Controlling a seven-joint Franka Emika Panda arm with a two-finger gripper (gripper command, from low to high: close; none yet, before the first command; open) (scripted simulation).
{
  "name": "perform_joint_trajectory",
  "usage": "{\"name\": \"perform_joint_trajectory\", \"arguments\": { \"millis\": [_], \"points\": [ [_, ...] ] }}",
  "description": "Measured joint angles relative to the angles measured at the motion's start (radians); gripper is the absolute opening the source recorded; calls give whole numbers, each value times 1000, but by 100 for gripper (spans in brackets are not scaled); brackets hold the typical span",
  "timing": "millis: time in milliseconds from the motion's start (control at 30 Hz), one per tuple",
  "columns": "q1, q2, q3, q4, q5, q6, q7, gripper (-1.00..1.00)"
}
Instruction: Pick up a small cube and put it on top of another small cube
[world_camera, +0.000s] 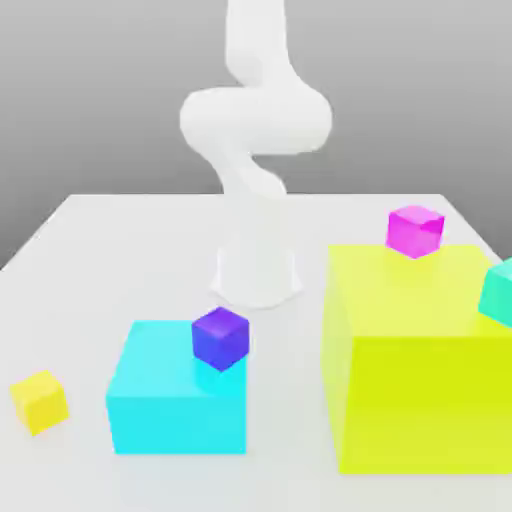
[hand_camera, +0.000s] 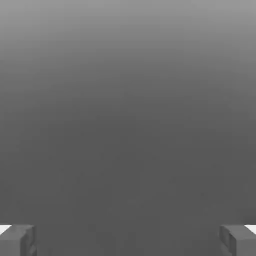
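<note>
Hand (hand_camera: 128, 240) open and empty; four small cubes (world_camera: 221, 338), two large blocks (world_camera: 178, 388), one arm (world_camera: 256, 120)

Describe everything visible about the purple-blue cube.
The purple-blue cube is small, plain and smooth-looking, its faces in differing shades. It appears to rest on the cyan block, near that block's edge toward the exterior view's right, turned at an angle to it. Nothing grips it.

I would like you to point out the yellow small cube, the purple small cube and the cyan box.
Yellow small cube (world_camera: 40, 403), exterior view, its front sides.
Purple small cube (world_camera: 221, 339), exterior view, its middle.
Cyan box (world_camera: 180, 425), exterior view, its front face.
</note>
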Motion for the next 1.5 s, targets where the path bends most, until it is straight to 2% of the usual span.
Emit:
{"name": "perform_joint_trajectory", "arguments": {
  "millis": [300,500,633,767,967,1000,1233,1400,1500],
  "points": [
    [-145,330,-97,-82,-54,146,64,0],
    [-223,547,-184,-136,-41,243,70,0],
    [-299,695,-234,-172,12,307,43,0],
    [-372,845,-240,-208,102,371,-10,0],
    [-467,1065,-156,-191,236,519,-105,0],
    [-480,1092,-140,-185,249,541,-115,-100],
    [-482,1095,-138,-185,248,543,-114,-100],
    [-443,937,-196,-216,153,420,-41,-100],
    [-358,856,-144,-179,119,311,71,-100]
  ]
}}
